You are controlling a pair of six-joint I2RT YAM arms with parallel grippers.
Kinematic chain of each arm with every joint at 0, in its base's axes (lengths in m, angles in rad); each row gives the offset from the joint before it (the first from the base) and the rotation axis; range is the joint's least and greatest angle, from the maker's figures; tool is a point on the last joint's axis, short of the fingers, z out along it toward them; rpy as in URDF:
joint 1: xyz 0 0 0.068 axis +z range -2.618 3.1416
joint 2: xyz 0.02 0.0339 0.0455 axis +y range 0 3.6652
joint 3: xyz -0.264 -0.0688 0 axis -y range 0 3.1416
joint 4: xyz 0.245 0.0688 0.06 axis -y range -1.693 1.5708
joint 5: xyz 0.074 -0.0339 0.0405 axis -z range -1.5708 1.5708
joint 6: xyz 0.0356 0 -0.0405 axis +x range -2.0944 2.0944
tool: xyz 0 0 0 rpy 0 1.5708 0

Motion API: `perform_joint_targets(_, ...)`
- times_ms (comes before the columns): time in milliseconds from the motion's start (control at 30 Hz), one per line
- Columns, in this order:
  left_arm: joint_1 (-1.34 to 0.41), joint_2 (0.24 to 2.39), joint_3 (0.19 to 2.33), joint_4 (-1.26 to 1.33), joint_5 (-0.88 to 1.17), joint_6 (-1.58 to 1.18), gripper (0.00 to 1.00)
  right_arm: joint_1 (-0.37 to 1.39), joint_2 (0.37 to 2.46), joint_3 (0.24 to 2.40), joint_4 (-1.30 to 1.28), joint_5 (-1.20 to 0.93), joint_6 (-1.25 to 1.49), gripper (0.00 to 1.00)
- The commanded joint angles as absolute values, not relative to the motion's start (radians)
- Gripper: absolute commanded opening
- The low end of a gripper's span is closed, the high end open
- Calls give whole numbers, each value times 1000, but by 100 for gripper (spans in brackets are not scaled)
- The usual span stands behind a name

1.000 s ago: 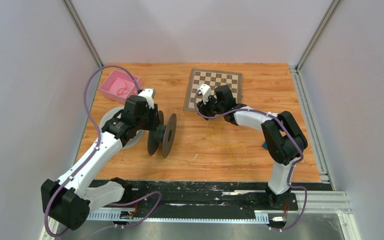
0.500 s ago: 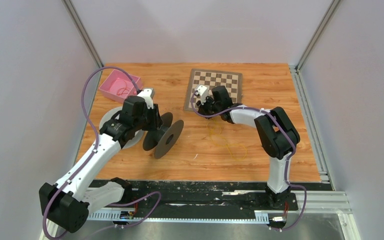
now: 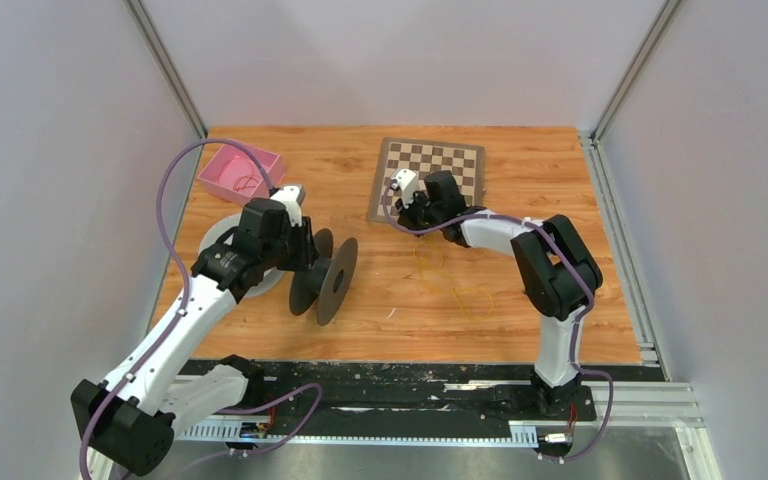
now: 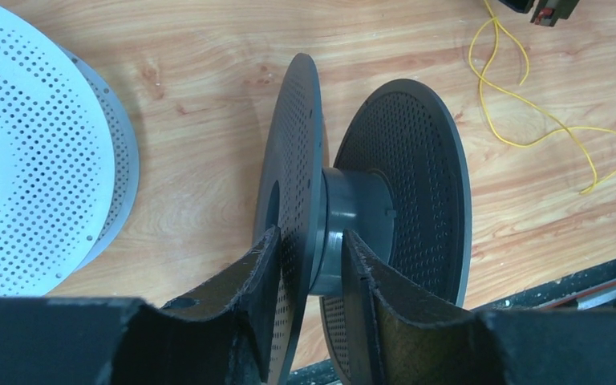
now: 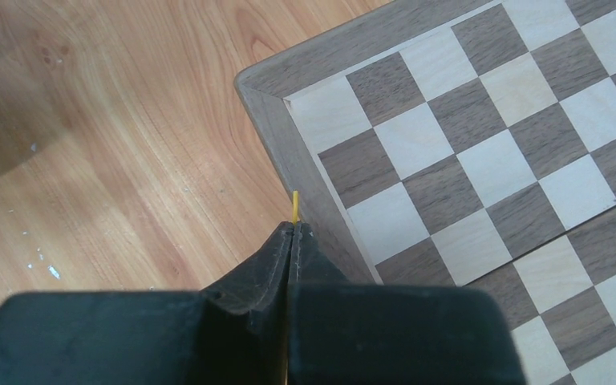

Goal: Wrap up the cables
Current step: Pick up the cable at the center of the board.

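Observation:
The pale yellow cable lies in loose loops on the table below the right gripper; it also shows in the left wrist view. My right gripper is shut on one end of it, and a short yellow tip sticks out past the closed fingertips at the chessboard's corner. My left gripper is shut on the near flange of the black spool, which it holds on edge; one finger is outside the flange, the other against the hub. The orange-red cable lies in the pink bin.
A white perforated spool lies flat under the left arm and also shows in the left wrist view. A chessboard lies at the back centre. The pink bin stands at the back left.
The left arm has drawn the black spool slightly down and left; it tipped over half a second ago and now stands more upright. The right gripper shifted slightly left, then closed.

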State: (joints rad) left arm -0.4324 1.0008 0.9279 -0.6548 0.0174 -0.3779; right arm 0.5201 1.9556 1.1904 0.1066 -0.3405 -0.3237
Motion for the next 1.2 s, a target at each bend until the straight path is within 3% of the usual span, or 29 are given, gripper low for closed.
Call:
perform_joint_targets(0,-435,966,952,-672,37,-362,39,517,1874,1171,149,-346,-337,0)
perform_joint_targets(67,-436,966,950,-665,65,-375,33,515,1850,1156,149,-346,-336,0)
perform_joint_targets(233,-436,972,938,-593,107,-423,1,516,1725,1077,179,-351,-314,0)
perform_joint_targets(600,-490,1076,1016,-550,-49,-375,0,515,1566,967,207,-291,-321,0)
perform_joint_targets(700,-492,1070,1027,-585,-126,-353,0,516,1631,975,196,-312,-358,17)
perform_joint_targets(933,-491,1004,994,-644,-223,-356,0,548,1791,1083,172,-307,-407,36)
perform_joint_targets(1167,-491,955,988,-655,-172,-366,0,602,1942,1179,175,-138,-420,40)
